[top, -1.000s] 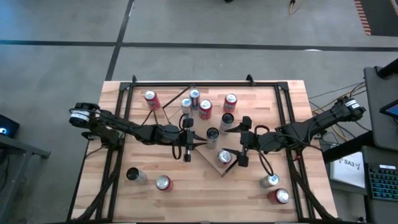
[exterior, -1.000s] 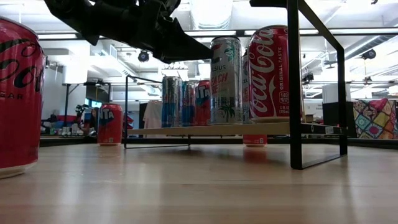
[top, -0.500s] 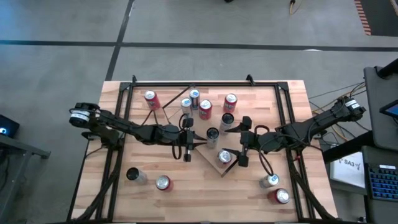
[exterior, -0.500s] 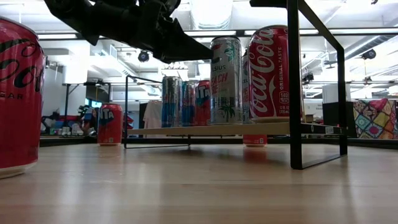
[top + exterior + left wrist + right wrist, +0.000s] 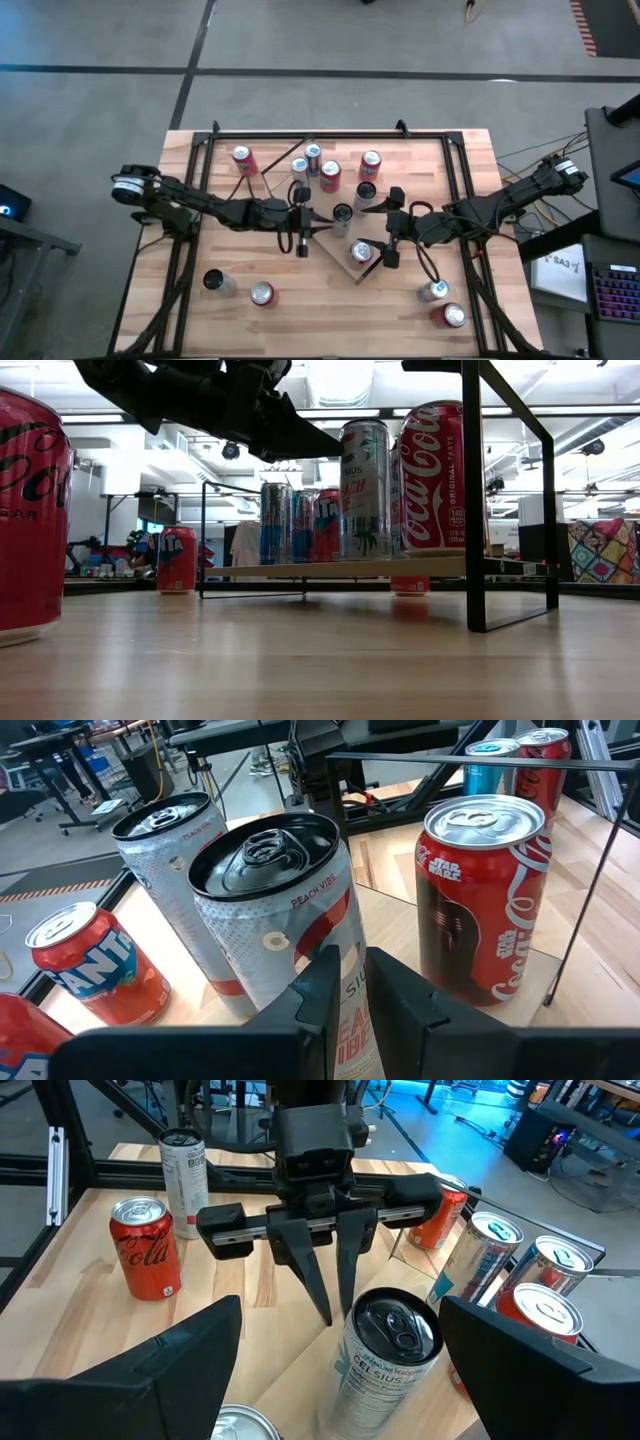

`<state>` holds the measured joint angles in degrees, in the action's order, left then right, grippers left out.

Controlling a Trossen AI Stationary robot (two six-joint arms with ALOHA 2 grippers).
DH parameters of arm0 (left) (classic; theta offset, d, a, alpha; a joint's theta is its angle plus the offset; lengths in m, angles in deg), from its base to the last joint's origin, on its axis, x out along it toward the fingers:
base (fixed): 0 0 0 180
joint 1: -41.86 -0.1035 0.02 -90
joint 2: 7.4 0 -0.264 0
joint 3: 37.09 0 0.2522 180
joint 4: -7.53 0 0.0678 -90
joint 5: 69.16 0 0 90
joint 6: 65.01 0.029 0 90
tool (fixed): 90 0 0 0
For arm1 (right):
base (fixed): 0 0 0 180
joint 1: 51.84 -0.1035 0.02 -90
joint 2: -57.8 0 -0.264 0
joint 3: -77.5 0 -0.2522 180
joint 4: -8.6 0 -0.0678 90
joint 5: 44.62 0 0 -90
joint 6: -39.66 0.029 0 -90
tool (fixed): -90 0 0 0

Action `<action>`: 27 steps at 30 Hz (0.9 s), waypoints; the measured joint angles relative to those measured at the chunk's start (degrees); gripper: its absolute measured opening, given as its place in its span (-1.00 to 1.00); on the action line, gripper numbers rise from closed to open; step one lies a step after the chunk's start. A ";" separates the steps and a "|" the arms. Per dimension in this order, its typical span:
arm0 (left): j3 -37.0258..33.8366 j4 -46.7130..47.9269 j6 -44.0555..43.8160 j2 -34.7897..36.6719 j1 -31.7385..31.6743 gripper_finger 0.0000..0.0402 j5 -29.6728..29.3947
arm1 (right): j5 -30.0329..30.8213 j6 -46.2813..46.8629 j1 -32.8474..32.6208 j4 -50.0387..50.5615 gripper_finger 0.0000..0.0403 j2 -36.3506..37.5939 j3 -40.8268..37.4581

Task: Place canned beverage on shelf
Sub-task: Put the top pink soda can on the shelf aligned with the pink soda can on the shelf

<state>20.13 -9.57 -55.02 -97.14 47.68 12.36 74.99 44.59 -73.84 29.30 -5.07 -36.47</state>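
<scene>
The tall slim white can with a black lid (image 5: 270, 900) was seen standing on the flat light-wood board shelf (image 5: 340, 568), near the middle of the plank desk (image 5: 330, 310). It was crowded by a second white can (image 5: 165, 850) just to its far side and by a red cola can (image 5: 485, 900) close beside it.

The left end effector (image 5: 348, 985) was held just short of the black-lidded can with its fingers parted only by a narrow gap and nothing clamped. The right end effector (image 5: 386, 232) was poised on the opposite side, spread wide and empty.

Trouble could easily be caused here. If the left arm were pushed forward, the tall can would likely be tipped into its neighbours, and a chain of falls could be started. If the right fingers were swung in carelessly, the silver-topped can (image 5: 362, 252) at the shelf's near edge might be clipped off. A clash between the two arms was also judged possible, so little room being left between them.
</scene>
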 joint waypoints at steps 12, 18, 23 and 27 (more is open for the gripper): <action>0.00 -0.06 -0.10 0.00 -0.32 -0.82 -0.10 | 0.00 0.00 0.00 0.00 0.63 0.00 0.00; 0.00 -0.06 -0.20 0.02 0.49 -0.82 0.06 | 0.02 0.00 0.00 0.00 0.63 0.00 0.00; 0.02 -1.54 -1.02 -1.12 0.51 -0.82 1.88 | 0.00 0.00 0.02 0.01 0.63 0.00 0.00; 0.02 -5.30 -2.33 -4.02 0.51 -0.82 3.09 | 0.00 0.00 0.00 0.14 0.63 -0.02 0.00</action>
<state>20.16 -14.88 -57.35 -101.16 48.19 15.45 74.99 44.59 -73.83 29.44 -5.09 -36.47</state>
